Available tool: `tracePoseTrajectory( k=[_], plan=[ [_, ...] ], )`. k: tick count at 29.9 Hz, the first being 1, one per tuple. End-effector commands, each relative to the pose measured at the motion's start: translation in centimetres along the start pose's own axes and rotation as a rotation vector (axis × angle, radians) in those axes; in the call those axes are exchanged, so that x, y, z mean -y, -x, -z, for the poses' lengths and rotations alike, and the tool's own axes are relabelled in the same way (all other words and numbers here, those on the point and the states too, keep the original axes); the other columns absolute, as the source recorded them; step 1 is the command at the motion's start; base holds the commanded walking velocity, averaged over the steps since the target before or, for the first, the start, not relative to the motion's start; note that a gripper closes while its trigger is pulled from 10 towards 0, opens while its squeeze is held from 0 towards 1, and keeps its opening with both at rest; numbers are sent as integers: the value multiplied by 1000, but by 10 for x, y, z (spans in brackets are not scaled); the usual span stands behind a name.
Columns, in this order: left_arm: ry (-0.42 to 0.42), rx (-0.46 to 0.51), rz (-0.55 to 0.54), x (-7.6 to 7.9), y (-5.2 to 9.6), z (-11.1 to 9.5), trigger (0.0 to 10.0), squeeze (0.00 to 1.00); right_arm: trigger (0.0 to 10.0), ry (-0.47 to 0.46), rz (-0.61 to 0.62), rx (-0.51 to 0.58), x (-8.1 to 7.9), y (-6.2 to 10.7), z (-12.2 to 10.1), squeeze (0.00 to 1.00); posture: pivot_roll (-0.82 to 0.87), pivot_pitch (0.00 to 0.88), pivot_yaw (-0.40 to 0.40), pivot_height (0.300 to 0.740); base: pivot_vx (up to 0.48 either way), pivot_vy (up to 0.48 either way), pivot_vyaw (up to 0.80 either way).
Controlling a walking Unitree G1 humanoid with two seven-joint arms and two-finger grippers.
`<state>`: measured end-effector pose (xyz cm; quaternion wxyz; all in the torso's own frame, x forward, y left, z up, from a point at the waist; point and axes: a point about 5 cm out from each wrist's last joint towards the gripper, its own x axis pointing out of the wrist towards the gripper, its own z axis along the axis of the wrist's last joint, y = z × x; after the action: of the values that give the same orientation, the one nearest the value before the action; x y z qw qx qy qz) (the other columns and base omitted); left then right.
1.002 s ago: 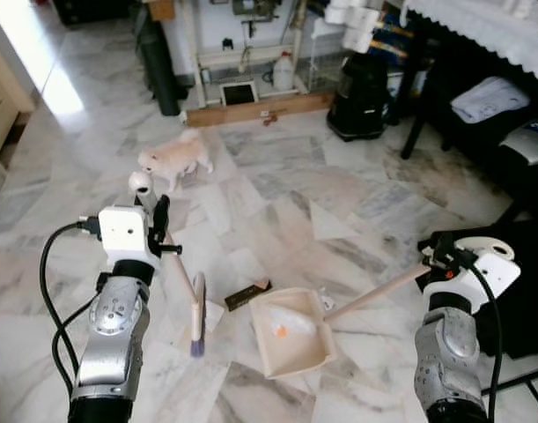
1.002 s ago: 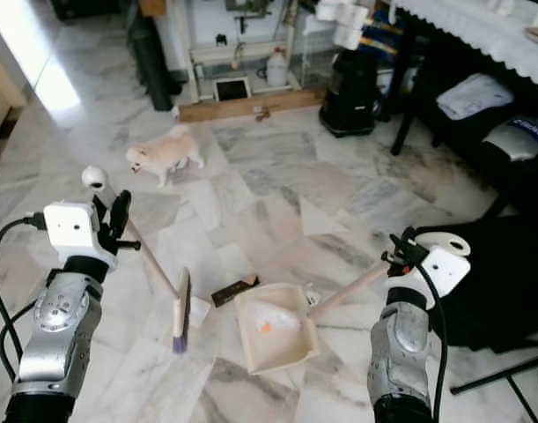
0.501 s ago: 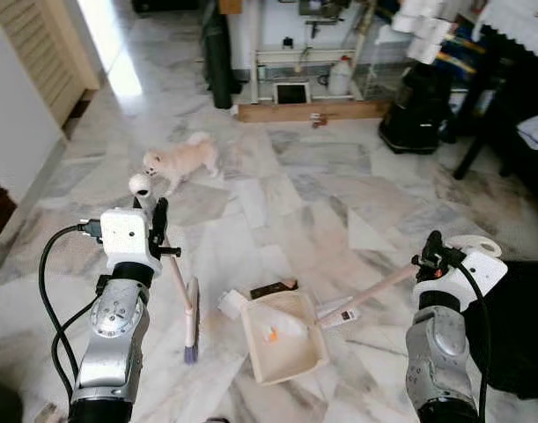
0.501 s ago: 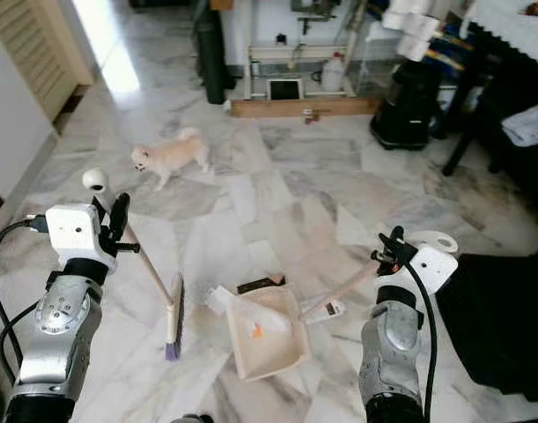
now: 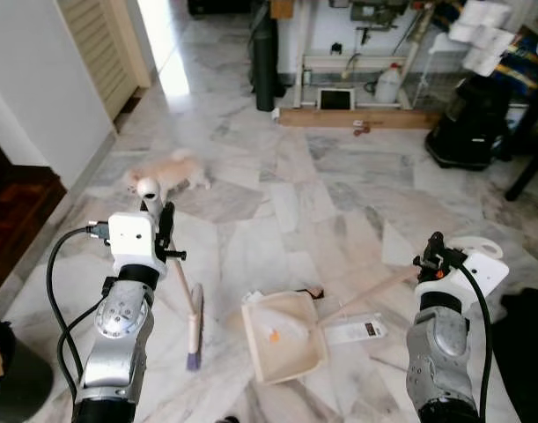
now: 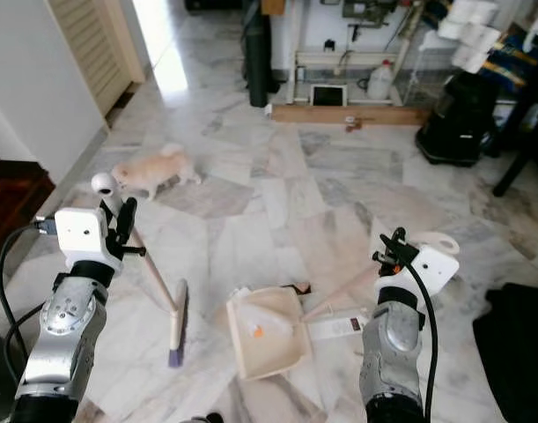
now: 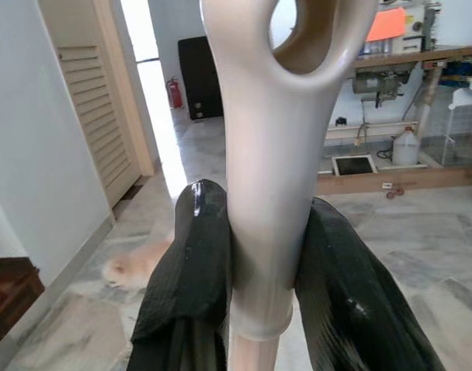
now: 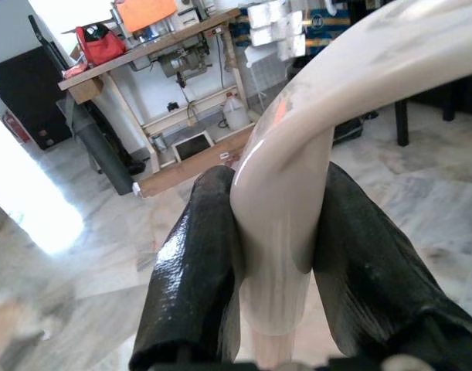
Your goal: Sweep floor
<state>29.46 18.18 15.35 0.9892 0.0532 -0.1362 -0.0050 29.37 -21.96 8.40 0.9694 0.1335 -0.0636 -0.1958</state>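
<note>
Left wrist view: we are seeing our left gripper [image 7: 263, 255] clamping both black fingers [image 7: 193, 263] on the cream handle of the broom [image 5: 190, 308], just under its hanging loop. The broom is slanting down to the marble floor [image 5: 286, 203], its purple-tipped bristle head resting left of the dustpan [image 5: 283, 335]. Our right gripper [image 8: 278, 255] is squeezing the dustpan's pale handle; the cream pan is hovering just above the floor holding a small orange scrap [image 5: 272, 335]. A small dog [image 5: 167, 172] is standing beyond.
</note>
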Motion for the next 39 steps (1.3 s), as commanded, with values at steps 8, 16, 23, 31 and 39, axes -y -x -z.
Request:
tracePoseTrajectory(
  k=[8,16,23,31,39],
  plan=[
    [0,28,15,2,-4,-6,10000,0,10000,-35,-7,34,-5,-3,-5,0,41,31,17,740,0,358,0],
    [5,23,26,3,-3,-5,10000,0,10000,-23,-9,29,-5,-2,-4,0,46,23,20,740,0,364,0],
    [5,22,41,6,-3,-5,10000,0,10000,-8,-8,27,-5,-2,-4,0,47,34,20,740,0,315,254],
    [7,21,53,8,-3,-5,10000,0,10000,-5,5,24,-2,-2,-3,0,48,49,20,740,0,0,503],
    [14,17,56,9,-3,-5,10000,0,10000,-13,9,20,-3,-2,-2,0,52,54,19,740,0,0,108]
  ],
)
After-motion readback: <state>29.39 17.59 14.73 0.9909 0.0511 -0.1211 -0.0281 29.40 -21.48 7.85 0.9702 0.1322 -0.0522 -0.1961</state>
